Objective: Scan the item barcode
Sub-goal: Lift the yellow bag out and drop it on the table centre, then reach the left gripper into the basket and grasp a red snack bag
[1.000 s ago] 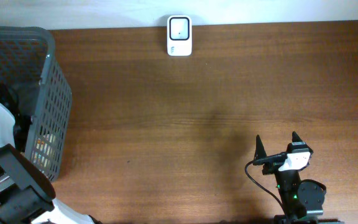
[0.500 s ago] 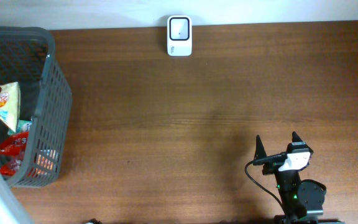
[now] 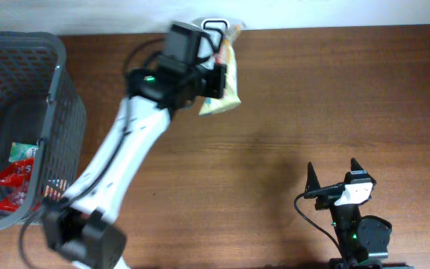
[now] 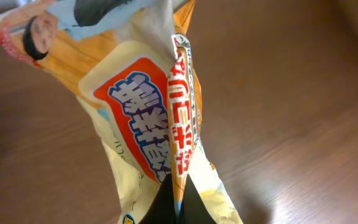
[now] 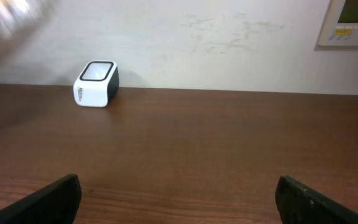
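A yellow and orange snack bag (image 3: 227, 81) hangs just in front of the white barcode scanner (image 3: 216, 27) at the table's back edge, partly covering it from overhead. My left gripper (image 3: 213, 79) is shut on the bag. The left wrist view shows the black fingertips pinching the seam of the bag (image 4: 148, 118), with the left gripper (image 4: 175, 198) at the bottom edge. My right gripper (image 3: 331, 173) rests open at the front right with nothing in it. Its wrist view has the scanner (image 5: 96, 83) far off at the left, and the right gripper (image 5: 179, 196) spread wide.
A grey mesh basket (image 3: 60, 112) stands at the left edge, with red packets (image 3: 15, 175) inside it. A wall runs behind the table's back edge. A wall panel (image 5: 350, 22) shows at the top right of the right wrist view.
My left arm lifted the snack bag out of the basket and swung it right and back to the scanner. The right arm has not moved.
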Action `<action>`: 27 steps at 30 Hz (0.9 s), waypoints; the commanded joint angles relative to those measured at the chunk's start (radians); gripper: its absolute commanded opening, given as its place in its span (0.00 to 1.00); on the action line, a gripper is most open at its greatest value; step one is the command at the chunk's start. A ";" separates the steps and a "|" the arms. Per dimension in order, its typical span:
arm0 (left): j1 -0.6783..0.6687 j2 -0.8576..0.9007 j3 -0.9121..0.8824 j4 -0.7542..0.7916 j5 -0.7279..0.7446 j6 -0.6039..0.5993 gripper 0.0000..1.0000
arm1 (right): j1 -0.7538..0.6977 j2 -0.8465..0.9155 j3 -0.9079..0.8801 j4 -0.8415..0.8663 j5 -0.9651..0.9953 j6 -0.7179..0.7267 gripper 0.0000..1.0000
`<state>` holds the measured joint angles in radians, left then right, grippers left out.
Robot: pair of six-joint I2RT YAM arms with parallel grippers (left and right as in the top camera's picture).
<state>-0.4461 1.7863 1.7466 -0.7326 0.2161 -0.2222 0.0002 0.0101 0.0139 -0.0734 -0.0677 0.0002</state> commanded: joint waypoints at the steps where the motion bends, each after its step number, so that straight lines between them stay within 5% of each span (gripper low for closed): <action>1: -0.074 0.174 0.008 0.060 -0.016 0.142 0.00 | 0.005 -0.006 -0.008 -0.002 0.009 0.008 0.98; 2: -0.082 0.210 0.008 0.071 -0.016 0.142 0.00 | 0.005 -0.006 -0.008 -0.002 0.009 0.008 0.98; 3: -0.095 0.275 0.008 0.074 -0.015 0.142 0.25 | 0.005 -0.006 -0.008 -0.002 0.009 0.008 0.98; 4: -0.095 0.294 0.008 0.066 -0.015 0.142 0.38 | 0.005 -0.006 -0.008 -0.002 0.009 0.008 0.98; 5: -0.095 0.295 0.009 0.066 -0.015 0.142 0.82 | 0.005 -0.006 -0.008 -0.002 0.009 0.008 0.98; 6: -0.099 0.295 0.018 0.069 -0.015 0.142 0.99 | 0.005 -0.006 -0.008 -0.002 0.009 0.008 0.98; 15: 0.027 -0.061 0.226 -0.330 -0.021 0.142 0.99 | 0.005 -0.006 -0.008 -0.002 0.009 0.008 0.98; 18: 0.124 -0.174 0.226 -0.484 -0.154 0.141 0.99 | 0.005 -0.006 -0.008 -0.002 0.009 0.008 0.98; 27: 0.727 -0.257 0.226 -0.560 -0.109 0.027 0.99 | 0.005 -0.007 -0.008 -0.002 0.009 0.008 0.98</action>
<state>0.1635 1.5639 1.9709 -1.2980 0.0757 -0.1482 0.0002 0.0101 0.0135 -0.0734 -0.0677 0.0006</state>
